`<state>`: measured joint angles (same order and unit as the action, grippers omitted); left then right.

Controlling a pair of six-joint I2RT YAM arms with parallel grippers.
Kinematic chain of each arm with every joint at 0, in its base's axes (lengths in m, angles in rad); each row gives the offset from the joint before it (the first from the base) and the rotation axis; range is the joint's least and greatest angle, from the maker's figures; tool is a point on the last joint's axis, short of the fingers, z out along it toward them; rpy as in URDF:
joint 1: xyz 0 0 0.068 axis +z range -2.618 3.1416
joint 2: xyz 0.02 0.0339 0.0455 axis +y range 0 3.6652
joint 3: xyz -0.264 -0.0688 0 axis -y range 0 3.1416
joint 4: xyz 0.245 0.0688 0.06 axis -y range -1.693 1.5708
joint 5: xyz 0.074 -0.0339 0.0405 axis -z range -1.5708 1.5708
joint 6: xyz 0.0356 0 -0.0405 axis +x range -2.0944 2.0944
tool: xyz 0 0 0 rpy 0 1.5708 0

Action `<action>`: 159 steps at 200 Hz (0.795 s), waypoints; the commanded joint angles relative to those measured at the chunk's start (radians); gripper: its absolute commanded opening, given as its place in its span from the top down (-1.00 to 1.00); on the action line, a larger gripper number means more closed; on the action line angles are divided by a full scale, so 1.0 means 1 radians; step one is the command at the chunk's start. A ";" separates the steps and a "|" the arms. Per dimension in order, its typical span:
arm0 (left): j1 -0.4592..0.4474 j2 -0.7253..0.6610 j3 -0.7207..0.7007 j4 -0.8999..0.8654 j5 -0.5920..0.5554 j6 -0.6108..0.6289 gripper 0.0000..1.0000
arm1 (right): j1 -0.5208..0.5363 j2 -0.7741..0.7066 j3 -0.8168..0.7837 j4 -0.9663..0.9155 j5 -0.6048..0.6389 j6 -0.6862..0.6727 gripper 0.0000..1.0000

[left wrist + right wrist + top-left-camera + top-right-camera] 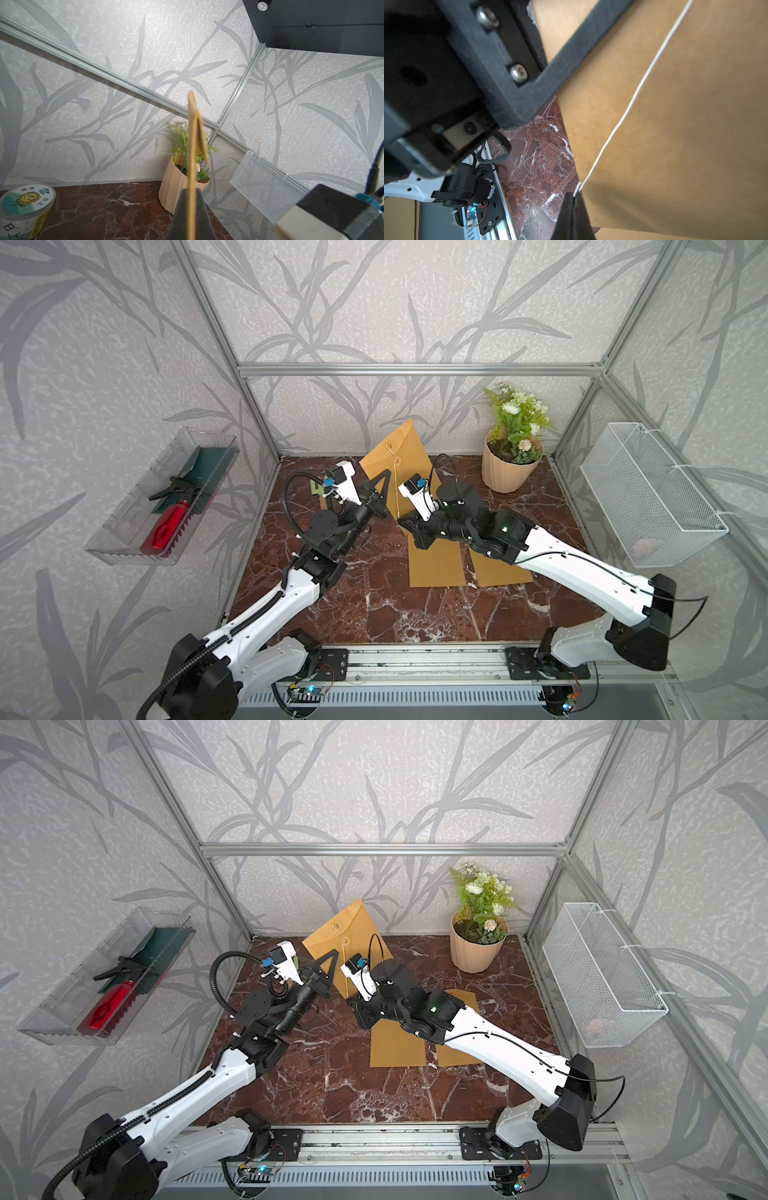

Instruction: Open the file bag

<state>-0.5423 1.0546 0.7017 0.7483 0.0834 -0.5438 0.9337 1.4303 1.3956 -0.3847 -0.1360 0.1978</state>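
The file bag (401, 448) is a brown paper envelope standing upright near the back wall, seen in both top views (347, 928). My left gripper (387, 475) is shut on its left edge; the left wrist view shows the file bag (194, 135) edge-on between the dark pads (180, 216), its flap standing slightly off. A thin white string (395, 489) runs down from the round clasp. My right gripper (400, 519) is shut on the string's end, and the right wrist view shows the string (633, 97) pinched at the gripper (574, 195) and taut across the file bag (695, 124).
Two flat brown sheets (436, 568) lie on the marble table under the right arm. A potted plant (509, 468) stands at the back right. A white wire basket (648, 497) hangs on the right wall, a clear tray with a red bottle (166, 522) on the left. A round tub (25, 205) sits near the left arm.
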 commanded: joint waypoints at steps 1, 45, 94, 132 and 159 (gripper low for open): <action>0.004 -0.001 -0.008 0.082 -0.029 -0.016 1.00 | -0.006 -0.021 -0.010 0.031 -0.014 0.015 1.00; 0.005 -0.020 -0.004 0.058 -0.030 -0.004 1.00 | -0.026 -0.043 -0.041 0.026 -0.002 0.018 1.00; 0.010 -0.045 -0.006 0.016 -0.024 0.010 1.00 | -0.082 -0.087 -0.075 -0.003 0.015 0.005 1.00; 0.011 -0.051 -0.005 0.005 -0.015 0.011 1.00 | -0.136 -0.111 -0.079 -0.033 0.019 -0.016 1.00; 0.010 -0.054 -0.007 0.000 -0.007 0.009 1.00 | -0.167 -0.114 -0.068 -0.055 0.022 -0.036 1.00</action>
<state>-0.5354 1.0229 0.7002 0.7300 0.0723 -0.5419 0.7883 1.3396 1.3224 -0.4019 -0.1276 0.1898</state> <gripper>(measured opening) 0.048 0.046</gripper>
